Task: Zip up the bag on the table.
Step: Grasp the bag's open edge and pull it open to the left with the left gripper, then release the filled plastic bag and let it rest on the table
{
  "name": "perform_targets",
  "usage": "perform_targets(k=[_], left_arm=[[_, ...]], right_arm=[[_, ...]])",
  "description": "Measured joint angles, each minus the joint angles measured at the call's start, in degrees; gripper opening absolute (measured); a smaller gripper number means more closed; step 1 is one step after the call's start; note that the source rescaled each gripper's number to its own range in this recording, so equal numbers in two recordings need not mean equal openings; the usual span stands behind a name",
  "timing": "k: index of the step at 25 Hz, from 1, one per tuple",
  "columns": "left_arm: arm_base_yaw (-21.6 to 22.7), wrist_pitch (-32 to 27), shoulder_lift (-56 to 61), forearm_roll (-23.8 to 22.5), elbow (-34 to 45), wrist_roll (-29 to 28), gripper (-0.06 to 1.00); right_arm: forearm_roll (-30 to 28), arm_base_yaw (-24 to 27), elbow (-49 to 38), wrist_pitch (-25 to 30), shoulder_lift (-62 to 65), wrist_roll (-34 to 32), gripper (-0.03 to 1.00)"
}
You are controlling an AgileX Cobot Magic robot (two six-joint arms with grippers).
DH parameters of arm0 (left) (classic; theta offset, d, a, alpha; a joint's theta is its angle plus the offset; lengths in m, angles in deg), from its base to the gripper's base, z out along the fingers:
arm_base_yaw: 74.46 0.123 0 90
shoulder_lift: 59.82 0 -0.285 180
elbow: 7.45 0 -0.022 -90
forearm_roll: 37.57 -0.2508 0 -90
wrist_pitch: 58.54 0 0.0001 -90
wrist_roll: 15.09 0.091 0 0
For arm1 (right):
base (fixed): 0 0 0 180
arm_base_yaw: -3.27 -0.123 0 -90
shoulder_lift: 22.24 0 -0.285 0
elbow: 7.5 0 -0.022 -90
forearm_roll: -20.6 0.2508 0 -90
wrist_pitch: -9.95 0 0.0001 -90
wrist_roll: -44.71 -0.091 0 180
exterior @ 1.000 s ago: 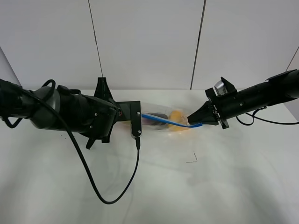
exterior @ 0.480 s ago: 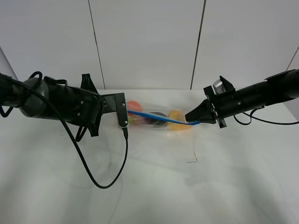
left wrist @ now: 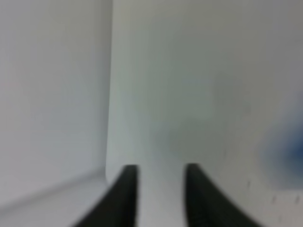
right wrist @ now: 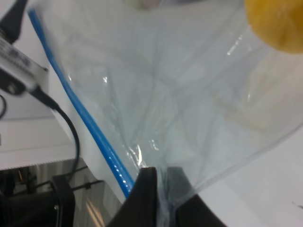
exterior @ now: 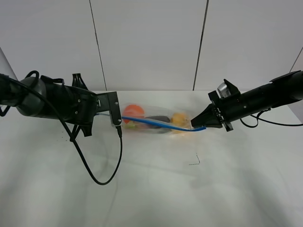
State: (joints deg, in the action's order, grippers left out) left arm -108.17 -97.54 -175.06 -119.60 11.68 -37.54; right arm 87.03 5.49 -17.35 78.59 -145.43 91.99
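The clear bag (exterior: 161, 122) lies across the middle of the white table (exterior: 151, 189), with red, dark and yellow fruit inside. Its blue zipper strip (exterior: 161, 125) runs from one gripper to the other. My right gripper (exterior: 195, 125) is shut on the bag's right end; the right wrist view shows its fingers pinching the plastic (right wrist: 189, 94) beside the blue strip (right wrist: 94, 137). My left gripper (exterior: 117, 118) is at the strip's left end. In the blurred left wrist view its fingers (left wrist: 125, 189) stand a little apart, with nothing seen between them.
A black cable (exterior: 94, 176) hangs from the left arm and loops over the table in front of it. A small dark mark (exterior: 195, 161) lies on the table in front of the bag. White wall panels stand behind the table.
My left gripper has travelled left along the blue strip to its left end, and more of the bag and fruit now shows. The right gripper has held its place.
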Motion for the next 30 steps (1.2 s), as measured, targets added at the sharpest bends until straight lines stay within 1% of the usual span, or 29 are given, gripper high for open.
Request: perform_targets(k=[1,3,4,6,9,16,20,21,27,30], left_arm=[[0.1,-0.1,0.0,0.6,0.1,-0.1,0.47],[0.1,-0.1,0.0,1.3,0.1,-0.9,0.64],[0.1,-0.1,0.0,1.4,0.1,-1.7,0.7],[0.1,-0.1,0.0,1.4,0.1,-2.9,0.75],[0.1,-0.1,0.0,1.4,0.1,-4.3,0.77],[0.1,0.4,0.0,1.6,0.1,-4.5,0.8],[0.1,0.5,0.2,3.6,0.1,-4.5,0.95],[0.1,0.5,0.6,4.2,0.1,-4.5,0.96],[0.1,1.4,3.9,5.7,0.0,-4.9,0.99],[0.1,-1.9,5.9,8.9,-1.0,-6.0,0.99]], right_arm=[[0.0,0.0,0.0,0.0,0.0,0.0,0.0],[0.0,0.0,0.0,0.0,0.0,0.0,0.0],[0.0,0.0,0.0,0.0,0.0,0.0,0.0],[0.0,0.0,0.0,0.0,0.0,0.1,0.0],[0.0,0.0,0.0,0.0,0.0,0.1,0.0],[0.0,0.0,0.0,0.0,0.0,0.2,0.0],[0.0,0.0,0.0,0.0,0.0,0.2,0.0],[0.0,0.0,0.0,0.0,0.0,0.2,0.0],[0.0,0.0,0.0,0.0,0.0,0.4,0.0],[0.0,0.0,0.0,0.0,0.0,0.6,0.0]])
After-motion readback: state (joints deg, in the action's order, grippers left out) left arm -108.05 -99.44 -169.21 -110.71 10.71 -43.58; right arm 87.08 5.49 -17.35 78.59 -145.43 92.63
